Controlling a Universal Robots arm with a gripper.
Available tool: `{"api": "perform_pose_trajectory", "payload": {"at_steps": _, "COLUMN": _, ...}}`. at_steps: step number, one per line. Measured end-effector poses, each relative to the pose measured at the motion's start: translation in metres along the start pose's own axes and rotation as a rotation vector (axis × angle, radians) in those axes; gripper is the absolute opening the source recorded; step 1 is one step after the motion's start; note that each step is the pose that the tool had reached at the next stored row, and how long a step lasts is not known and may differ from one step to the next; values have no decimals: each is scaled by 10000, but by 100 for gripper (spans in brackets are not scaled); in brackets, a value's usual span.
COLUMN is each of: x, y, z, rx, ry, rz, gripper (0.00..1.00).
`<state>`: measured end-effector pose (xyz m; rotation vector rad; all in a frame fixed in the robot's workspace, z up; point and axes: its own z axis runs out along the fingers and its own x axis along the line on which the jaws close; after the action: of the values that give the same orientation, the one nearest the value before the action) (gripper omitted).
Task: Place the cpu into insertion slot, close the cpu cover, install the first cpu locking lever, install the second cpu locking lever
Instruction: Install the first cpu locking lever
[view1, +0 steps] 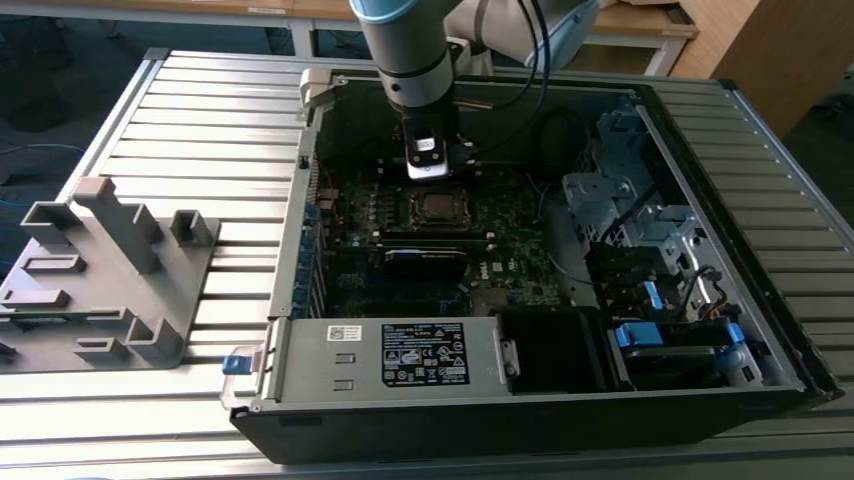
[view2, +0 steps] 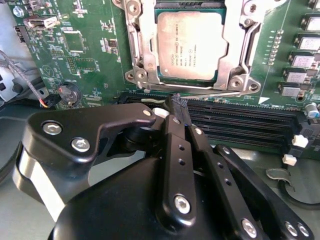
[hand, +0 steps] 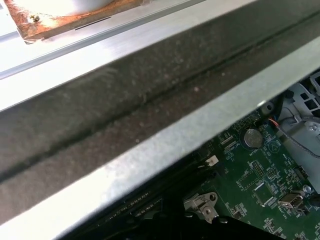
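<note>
Inside the open case (view1: 534, 425) on the slatted bench (view1: 200, 110), the arm (view1: 407, 50) is working at the socket.
Far into the case, over the motherboard (view1: 514, 265), the jaws are sitting drawn together, no gap showing at the tips, just against the thin wire locking lever (view2: 215, 93); whether they are nipping it I cannot tell. The cpu cover (view2: 136, 47) is lying flat over the insertion slot (view1: 410, 208), with the cpu (view2: 190, 45) resting in its window, metal face up. The lever is running lengthwise along the socket edge nearest the jaws, parallel to the memory slots (view2: 240, 125). The chip is looking light, stiff and fragile, best taken by its edges; the lever is looking springy and slippery, best worked near its free end.
</note>
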<state>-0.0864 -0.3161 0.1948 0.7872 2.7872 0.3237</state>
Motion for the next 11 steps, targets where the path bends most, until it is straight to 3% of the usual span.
{"api": "perform_pose_trajectory", "payload": {"at_steps": 11, "x": 32, "y": -18, "z": -10, "rx": 13, "ry": -22, "rz": 79, "gripper": 11}}
